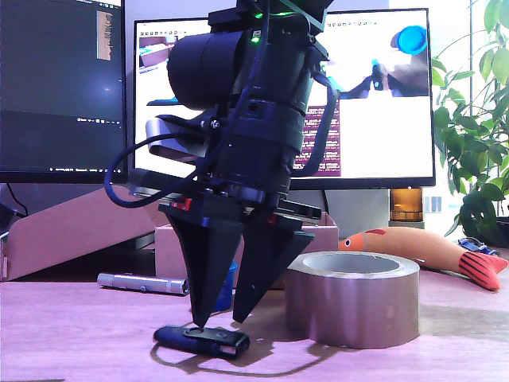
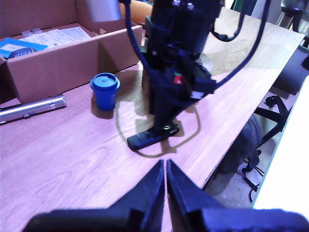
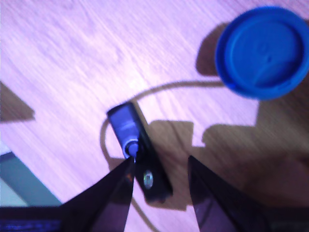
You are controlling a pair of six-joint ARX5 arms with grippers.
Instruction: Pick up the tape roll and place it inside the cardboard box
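My second gripper [image 1: 216,321]: jaws apart, tips down at a small black stick [image 1: 202,341], one tip touching it.
My first gripper [image 2: 165,169]: jaws together, empty.
Tape roll [image 1: 353,298]: on the table, just beside, ungrasped.
Cardboard box [image 2: 58,62]: behind the blue cup [image 2: 105,90].
Risk: clamping the stick instead.

Behind my wooden table [image 1: 71,334] stand two monitors: a dark one [image 1: 60,87] at the exterior view's left and a bright one [image 1: 374,119] showing camera feeds at its middle. A leafy green plant [image 1: 469,135] fills that view's right edge, where daylight comes in. Past the table's edge, my first wrist view shows a chair base [image 2: 270,113] on the floor.
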